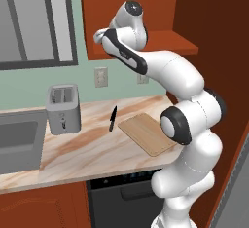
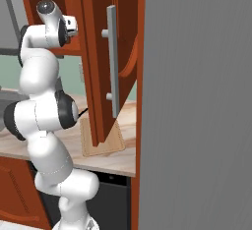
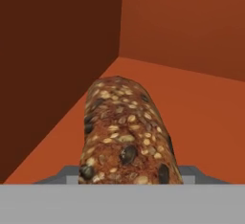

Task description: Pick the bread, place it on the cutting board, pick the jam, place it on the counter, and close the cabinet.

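Bread (image 3: 127,134): on the shelf inside the cabinet (image 1: 160,8), near its back corner. Counter (image 1: 92,144): toaster (image 1: 63,109) at left, knife (image 1: 113,118) in the middle, cutting board (image 1: 146,133) at right, below the cabinet.

No text, label, brand, number or sign could be read in any of the views. The toaster (image 1: 63,109) at the left of the left base view carried no legible marking, and the wall outlet (image 1: 100,77) above the tabletop (image 1: 87,149) was blank as well.
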